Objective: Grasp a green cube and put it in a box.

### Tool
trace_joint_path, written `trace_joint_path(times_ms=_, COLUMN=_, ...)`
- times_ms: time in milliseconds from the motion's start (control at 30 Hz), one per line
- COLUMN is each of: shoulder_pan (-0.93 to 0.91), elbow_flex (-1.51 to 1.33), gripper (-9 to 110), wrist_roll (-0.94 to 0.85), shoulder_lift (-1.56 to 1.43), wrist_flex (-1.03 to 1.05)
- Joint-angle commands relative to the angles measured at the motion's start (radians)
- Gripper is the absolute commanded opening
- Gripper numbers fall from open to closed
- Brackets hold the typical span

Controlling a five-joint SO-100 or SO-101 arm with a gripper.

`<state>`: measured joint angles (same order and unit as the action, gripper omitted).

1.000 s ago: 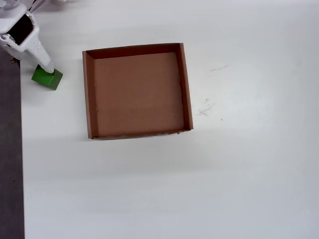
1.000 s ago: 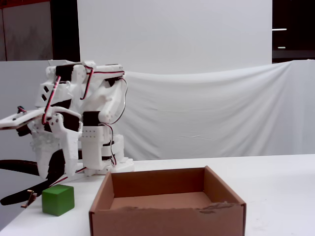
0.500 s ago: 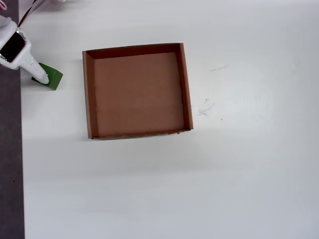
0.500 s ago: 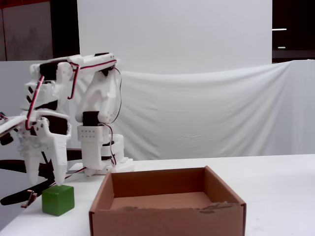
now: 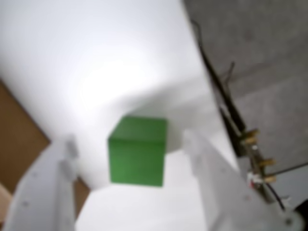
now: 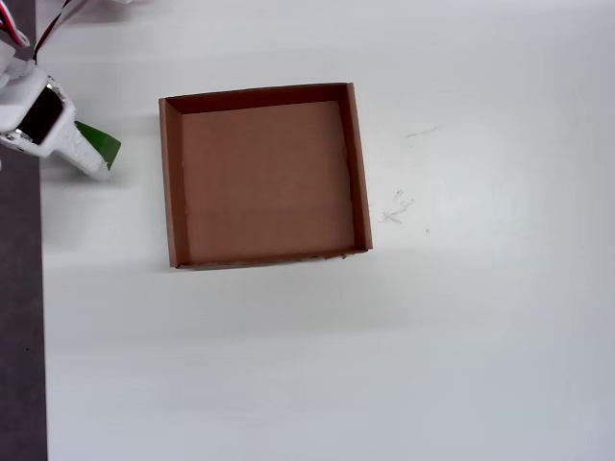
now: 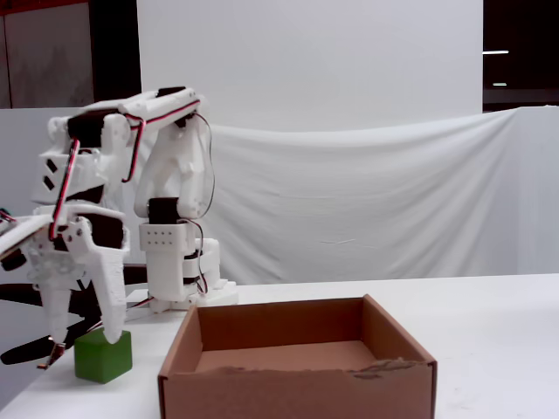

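The green cube (image 7: pixel 103 355) sits flat on the white counter (image 6: pixel 432 365), outside the box (image 7: pixel 297 384) and just to the left of it in the fixed view. In the overhead view only a sliver of the cube (image 6: pixel 99 144) shows, near the counter's left edge and apart from the box's (image 6: pixel 169 182) left wall; the rest is covered by the white arm. In the wrist view the cube (image 5: pixel 138 150) lies between the two white fingers (image 5: pixel 211 178), with bare counter visible on either side of it, so the fingers stand spread around it and touch neither face.

The hand (image 7: pixel 83 336) points downward over the cube in the fixed view, one fingertip reaching the cube's top edge. In the overhead view the hand (image 6: pixel 91 158) comes in from the top-left corner.

The box is a shallow brown cardboard tray, open at the top, its floor bare. A brown strip of it shows at the left edge of the wrist view (image 5: pixel 19 139).

The arm's base (image 7: pixel 179 271) stands behind the cube on the counter, with red and black wires running along its upper links. A white cloth (image 7: pixel 367 209) hangs behind the counter.
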<state>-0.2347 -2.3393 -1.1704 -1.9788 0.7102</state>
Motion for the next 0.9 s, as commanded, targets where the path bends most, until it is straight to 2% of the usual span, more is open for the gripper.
trace_joint_path(times_ms=0, shoulder_pan=0.005, elbow_flex=0.02, gripper=31, wrist_roll=-0.002, shoulder_lift=-0.003, wrist_flex=-0.017)
trace_joint_path(times_ms=867, shoulder_pan=0.028, elbow_flex=-0.051, gripper=28, wrist_roll=0.0, shoulder_lift=0.035, wrist_flex=-0.072)
